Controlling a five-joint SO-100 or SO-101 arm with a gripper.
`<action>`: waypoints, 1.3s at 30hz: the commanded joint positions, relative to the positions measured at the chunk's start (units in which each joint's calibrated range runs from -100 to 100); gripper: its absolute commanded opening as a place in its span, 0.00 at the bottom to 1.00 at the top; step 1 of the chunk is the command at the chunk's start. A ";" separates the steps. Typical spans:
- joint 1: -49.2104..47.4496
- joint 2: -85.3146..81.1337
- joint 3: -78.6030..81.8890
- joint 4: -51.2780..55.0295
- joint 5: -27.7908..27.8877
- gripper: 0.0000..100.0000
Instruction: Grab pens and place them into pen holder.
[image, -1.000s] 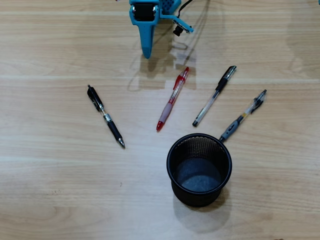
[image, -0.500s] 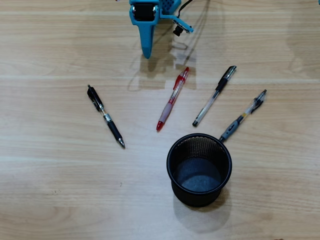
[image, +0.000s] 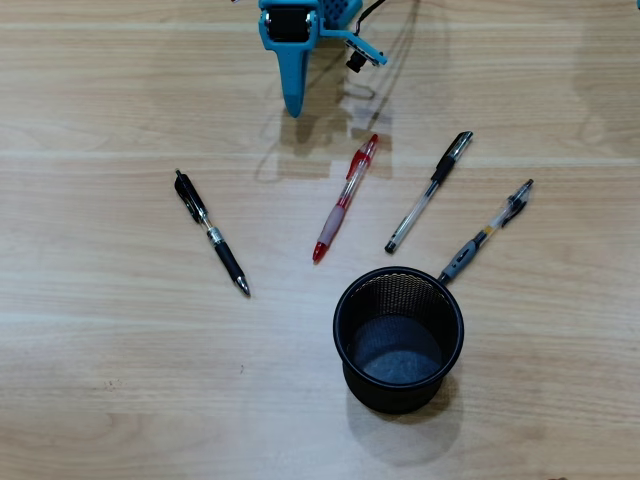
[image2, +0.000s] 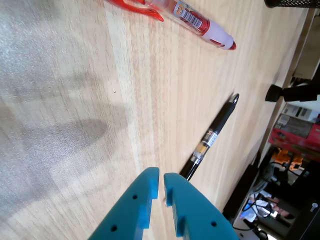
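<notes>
Four pens (image: 345, 198) lie flat on my table (image: 100, 380), fanned above the pen holder (image: 399, 340) | gripper (image2: 161, 187) clenched, empty, hovering near the black pen (image2: 212, 137)

Matt wood-grain table (image: 120, 380); black wire-mesh pen holder (image: 399, 395); glossy plastic red pen (image2: 195, 22).

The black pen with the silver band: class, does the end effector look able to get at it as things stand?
Probably yes. The black pen lies alone on bare table, apart from the red pen and pen holder. The end effector looks nearly closed, so would need opening.
</notes>
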 joint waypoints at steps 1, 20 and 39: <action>0.18 -0.61 -0.46 -0.29 0.06 0.02; 0.37 1.83 -25.16 15.21 0.06 0.02; 0.37 28.04 -46.43 17.36 -9.18 0.02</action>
